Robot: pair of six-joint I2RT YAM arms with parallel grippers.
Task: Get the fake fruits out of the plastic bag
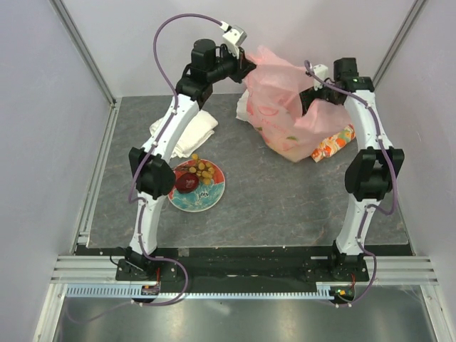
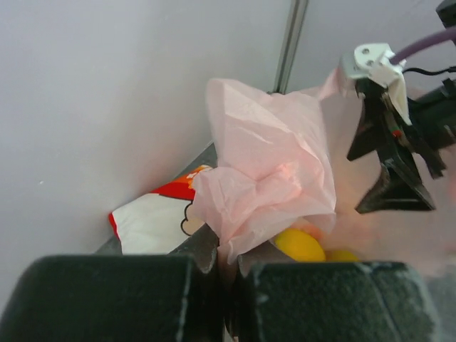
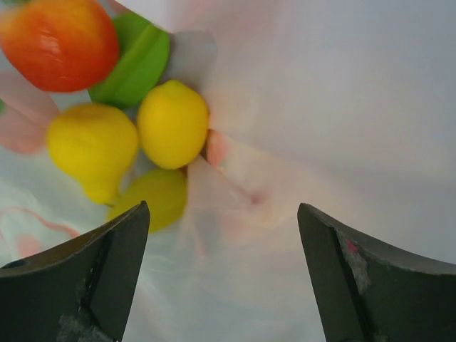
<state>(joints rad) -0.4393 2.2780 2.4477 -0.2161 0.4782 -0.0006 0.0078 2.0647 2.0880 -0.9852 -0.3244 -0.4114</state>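
Thin bag [image 1: 285, 107] pinched at the table's [image 1: 285, 206] one o'clock, fruits [image 3: 107, 121] loose inside.

The bag is light, crinkly film, soft and slippery, and it would likely tear or slide if yanked. The left gripper [image 2: 228, 274] is clamped on a gathered fold at the bag's eleven o'clock, a sound place to hold. The plate [image 1: 217, 197] at seven o'clock carries a plum [image 1: 187, 182] and grapes [image 1: 204, 169]. In the right wrist view, at ten o'clock, lie an apple [image 3: 60, 43], a green piece [image 3: 135, 60], a pear [image 3: 89, 146] and a lemon [image 3: 173, 122]. They look hard, glossy, round and apt to squirt from a pinch. The right gripper [image 3: 222, 210], jaws wide, should straddle one across its middle.
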